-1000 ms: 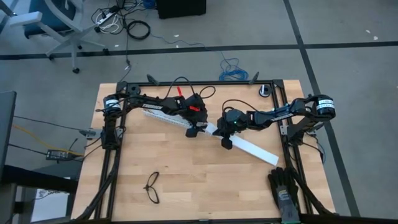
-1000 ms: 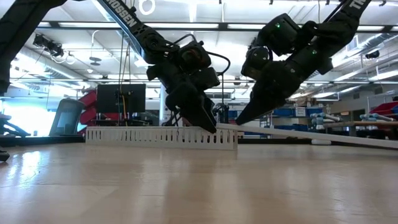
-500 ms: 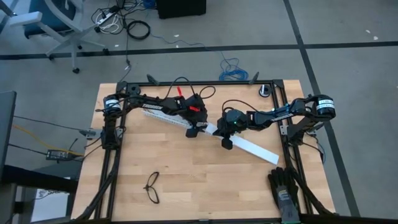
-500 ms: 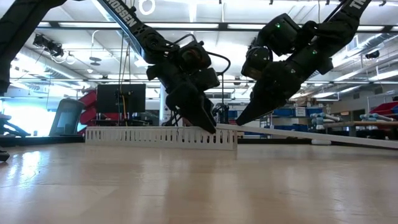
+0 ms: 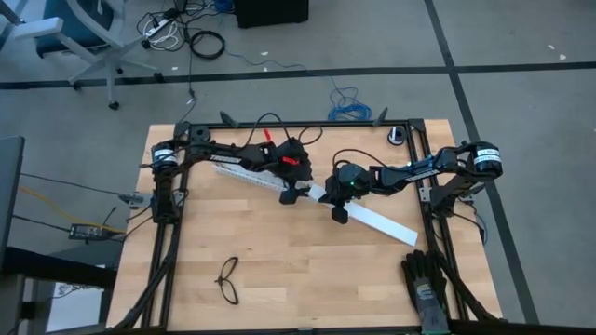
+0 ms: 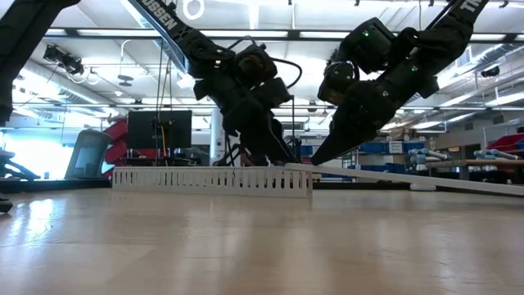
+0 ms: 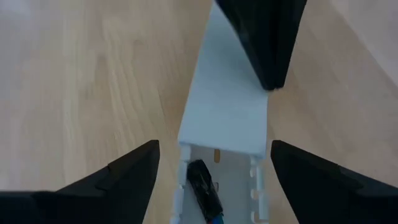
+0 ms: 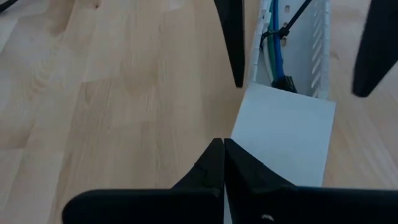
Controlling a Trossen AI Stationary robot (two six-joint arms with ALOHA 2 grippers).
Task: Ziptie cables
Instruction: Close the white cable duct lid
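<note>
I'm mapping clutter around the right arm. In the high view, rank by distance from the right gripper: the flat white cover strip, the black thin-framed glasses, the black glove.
From the right gripper:
1. Flat white cover strip: directly under it, mid-table.
2. Black glove: near the table's front right corner.
3. Black thin-framed glasses: front left, farthest.

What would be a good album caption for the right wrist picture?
Shut right gripper presses a flat white cover strip by a slotted white cable channel holding blue and green cables.
</note>
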